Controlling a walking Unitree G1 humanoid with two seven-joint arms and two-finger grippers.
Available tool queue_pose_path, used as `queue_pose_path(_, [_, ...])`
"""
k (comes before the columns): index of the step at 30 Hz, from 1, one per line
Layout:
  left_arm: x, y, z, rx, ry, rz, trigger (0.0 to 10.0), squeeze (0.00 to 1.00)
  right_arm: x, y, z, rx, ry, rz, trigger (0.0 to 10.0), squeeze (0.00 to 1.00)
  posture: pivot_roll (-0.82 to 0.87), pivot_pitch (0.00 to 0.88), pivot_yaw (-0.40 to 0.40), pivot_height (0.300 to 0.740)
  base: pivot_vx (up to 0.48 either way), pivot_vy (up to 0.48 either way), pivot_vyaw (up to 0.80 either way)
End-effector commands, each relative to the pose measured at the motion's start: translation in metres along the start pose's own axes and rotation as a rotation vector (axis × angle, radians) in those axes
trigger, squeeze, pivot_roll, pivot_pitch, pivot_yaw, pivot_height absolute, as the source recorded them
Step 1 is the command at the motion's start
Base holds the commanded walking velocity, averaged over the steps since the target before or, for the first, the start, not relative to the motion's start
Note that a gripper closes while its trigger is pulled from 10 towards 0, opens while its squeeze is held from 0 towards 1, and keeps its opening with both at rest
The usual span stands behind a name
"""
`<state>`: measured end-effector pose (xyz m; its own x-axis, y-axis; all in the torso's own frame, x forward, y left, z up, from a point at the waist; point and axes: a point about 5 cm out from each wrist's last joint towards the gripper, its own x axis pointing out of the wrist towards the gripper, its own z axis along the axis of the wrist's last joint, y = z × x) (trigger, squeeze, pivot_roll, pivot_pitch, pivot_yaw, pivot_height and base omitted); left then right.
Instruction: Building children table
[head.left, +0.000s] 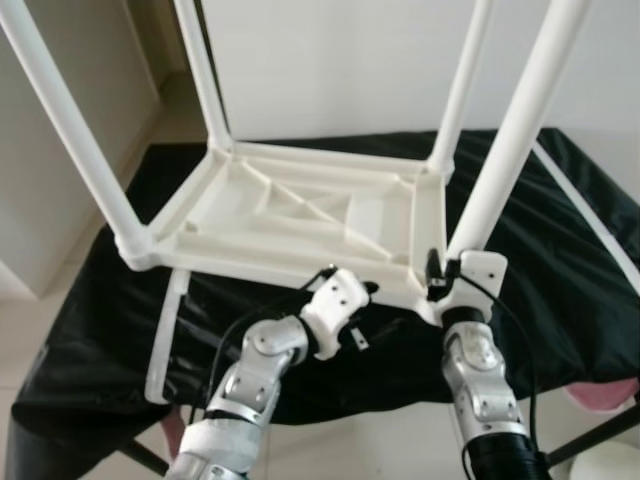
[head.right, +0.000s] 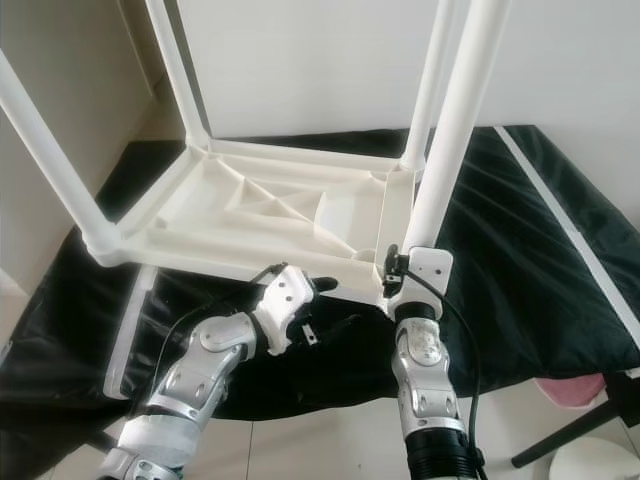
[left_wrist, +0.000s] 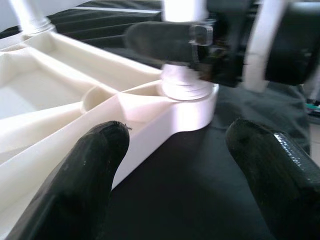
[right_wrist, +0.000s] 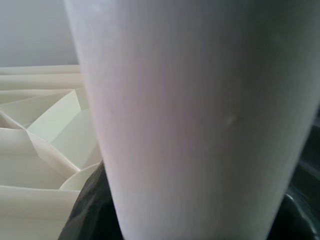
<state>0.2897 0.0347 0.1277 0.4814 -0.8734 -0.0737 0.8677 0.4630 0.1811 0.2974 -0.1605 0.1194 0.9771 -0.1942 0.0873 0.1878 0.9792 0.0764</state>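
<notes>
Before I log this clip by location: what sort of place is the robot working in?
Probably a room in a home. A white plastic table lies upside down, legs up, on a black cloth over a pale tiled floor, with plain light walls behind.

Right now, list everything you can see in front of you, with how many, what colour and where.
Table top: one, white, upside down on the black cloth, ribbed underside up.
Table legs: four, white, standing up from the top's corners.
Black cloth: one, spread beneath the table top.
Flat white strip: one, on the cloth at the robot's left, partly under the top.
Pink item: one, low at the robot's right, unclear what.
Left end effector: black fingers open, at the top's near edge.
Right end effector: at the base of the near right leg, grip unclear.
</notes>
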Motion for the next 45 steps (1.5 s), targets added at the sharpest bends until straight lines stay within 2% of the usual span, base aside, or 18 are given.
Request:
queue_pose_path(1, [-0.002, 0.018, -0.001, -0.045, 0.018, 0.250, 10.0, 0.00, -0.006, -0.013, -0.017, 0.004, 0.097, -0.082, 10.0, 0.00, -0.11, 0.000, 0.011, 0.740, 0.000, 0.000, 0.00])
queue_pose_path(4, [-0.002, 0.020, -0.001, -0.055, 0.019, 0.257, 10.0, 0.00, -0.006, -0.013, -0.016, -0.010, 0.093, -0.085, 10.0, 0.00, -0.11, 0.000, 0.011, 0.740, 0.000, 0.000, 0.00])
queue_pose_path(7, [-0.003, 0.018, 0.006, 0.029, -0.030, 0.243, 10.0, 0.00, -0.003, -0.015, -0.014, -0.014, 0.082, -0.083, 10.0, 0.00, -0.10, 0.000, 0.003, 0.740, 0.000, 0.000, 0.00])
queue_pose_path(8, [-0.003, 0.018, 0.006, 0.029, -0.030, 0.243, 10.0, 0.00, -0.003, -0.015, -0.014, -0.014, 0.082, -0.083, 10.0, 0.00, -0.10, 0.000, 0.003, 0.740, 0.000, 0.000, 0.00])
queue_pose_path(9, [-0.003, 0.016, 0.009, 0.034, -0.045, 0.224, 10.0, 0.00, -0.002, -0.012, -0.009, 0.002, 0.061, -0.060, 10.0, 1.00, -0.10, 0.000, 0.000, 0.740, 0.000, 0.000, 0.00])
queue_pose_path(17, [-0.005, 0.018, 0.013, 0.019, -0.035, 0.242, 10.0, 0.00, -0.001, -0.006, 0.003, 0.010, -0.005, 0.030, 10.0, 1.00, -0.09, 0.000, -0.006, 0.740, 0.000, 0.000, 0.00])
queue_pose_path(19, [-0.005, 0.018, 0.014, 0.020, -0.034, 0.242, 10.0, 0.00, 0.000, -0.010, 0.005, 0.005, -0.013, 0.063, 10.0, 1.00, -0.08, 0.000, -0.006, 0.740, 0.000, 0.000, 0.00])
queue_pose_path(21, [-0.006, 0.016, 0.017, 0.052, -0.044, 0.231, 10.0, 0.00, 0.002, -0.024, 0.008, -0.013, -0.028, 0.128, 10.0, 1.00, -0.08, 0.000, -0.009, 0.740, 0.000, 0.000, 0.00])
queue_pose_path(23, [-0.006, 0.016, 0.018, 0.062, -0.049, 0.227, 10.0, 0.00, 0.002, -0.029, 0.008, -0.022, -0.028, 0.164, 10.0, 1.00, -0.08, 0.000, -0.010, 0.740, 0.000, 0.000, 0.00])
queue_pose_path(24, [-0.006, 0.016, 0.019, 0.079, -0.055, 0.228, 10.0, 0.00, 0.002, -0.033, 0.008, -0.033, -0.025, 0.203, 10.0, 0.89, -0.08, 0.000, -0.010, 0.740, 0.000, 0.000, 0.00])
queue_pose_path(25, [-0.006, 0.016, 0.019, 0.079, -0.055, 0.228, 10.0, 0.00, 0.002, -0.033, 0.008, -0.033, -0.025, 0.203, 10.0, 0.89, -0.08, 0.000, -0.010, 0.740, 0.000, 0.000, 0.00])
queue_pose_path(26, [-0.007, 0.017, 0.019, 0.085, -0.051, 0.236, 10.0, 0.00, 0.003, -0.037, 0.008, -0.041, -0.009, 0.269, 10.0, 0.00, -0.07, 0.000, -0.012, 0.740, 0.000, 0.000, 0.00])
queue_pose_path(30, [-0.008, 0.021, 0.019, 0.080, -0.040, 0.261, 10.0, 0.00, 0.006, -0.048, 0.011, -0.079, 0.040, 0.498, 10.0, 0.00, -0.08, 0.000, -0.002, 0.740, 0.000, 0.000, 0.00])
queue_pose_path(33, [-0.008, 0.021, 0.020, 0.088, -0.039, 0.259, 10.0, 0.00, 0.005, -0.048, 0.012, -0.094, 0.062, 0.572, 10.0, 0.00, -0.08, 0.000, 0.007, 0.740, 0.000, 0.000, 0.00])
queue_pose_path(35, [-0.007, 0.020, 0.021, 0.100, -0.033, 0.247, 10.0, 0.00, 0.006, -0.046, 0.011, -0.148, 0.092, 0.666, 10.0, 0.00, -0.08, 0.000, 0.017, 0.740, 0.000, 0.000, 0.00])
queue_pose_path(41, [-0.006, 0.023, 0.022, 0.128, -0.018, 0.245, 10.0, 0.00, 0.012, -0.040, 0.011, -0.198, 0.128, 0.815, 10.0, 0.00, -0.08, 0.000, 0.032, 0.740, 0.000, 0.000, 0.00])
queue_pose_path(45, [-0.006, 0.025, 0.023, 0.137, -0.019, 0.243, 10.0, 0.00, 0.020, -0.033, 0.013, -0.217, 0.113, 0.832, 10.0, 0.00, -0.07, 0.000, 0.036, 0.740, 0.000, 0.000, 0.00])
